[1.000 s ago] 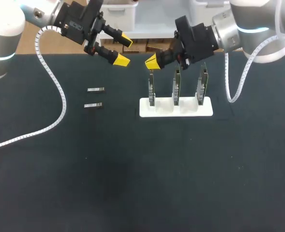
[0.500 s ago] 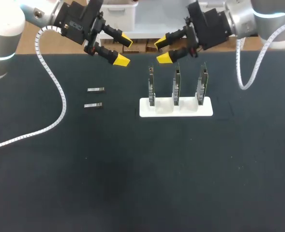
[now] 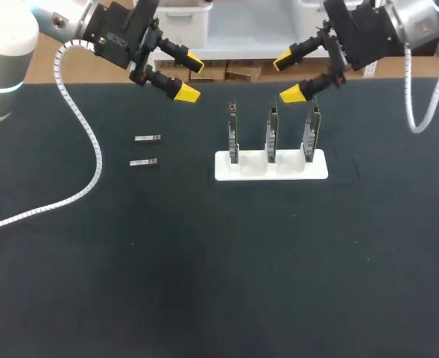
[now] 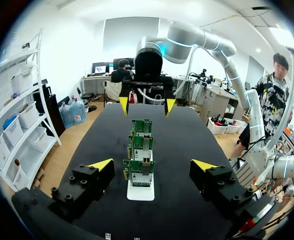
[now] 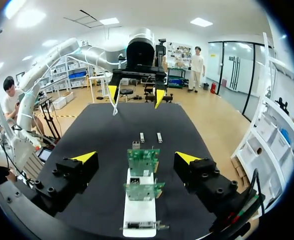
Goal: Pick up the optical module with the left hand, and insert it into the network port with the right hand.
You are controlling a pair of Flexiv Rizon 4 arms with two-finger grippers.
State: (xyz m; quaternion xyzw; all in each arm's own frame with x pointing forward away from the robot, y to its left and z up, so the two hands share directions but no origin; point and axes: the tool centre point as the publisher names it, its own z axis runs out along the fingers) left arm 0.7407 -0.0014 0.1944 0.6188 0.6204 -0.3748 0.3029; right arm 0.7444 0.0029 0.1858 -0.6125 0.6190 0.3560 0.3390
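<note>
Two small silver optical modules [image 3: 147, 138] [image 3: 143, 162] lie side by side on the black table, left of a white stand [image 3: 271, 167] holding three upright green network cards [image 3: 233, 134]. A small metal piece [image 3: 233, 109] sits in the top of the leftmost card. My left gripper [image 3: 189, 77] hangs open above the table's back, up and right of the modules, holding nothing. My right gripper [image 3: 289, 77] is open and empty above the middle and right cards. In the right wrist view the cards [image 5: 143, 160] stand in a row ahead of my right gripper [image 5: 136, 157], with the modules [image 5: 142, 137] beyond.
The left arm's white cable [image 3: 85, 186] trails over the table's left part. The right arm's cable [image 3: 361, 142] hangs well to the right of the stand. In the left wrist view the stand [image 4: 140, 192] lies just ahead of my left gripper [image 4: 152, 165].
My right gripper was shut at the top of the leftmost card; it has opened and drawn back up and to the right. The left arm has not moved.
</note>
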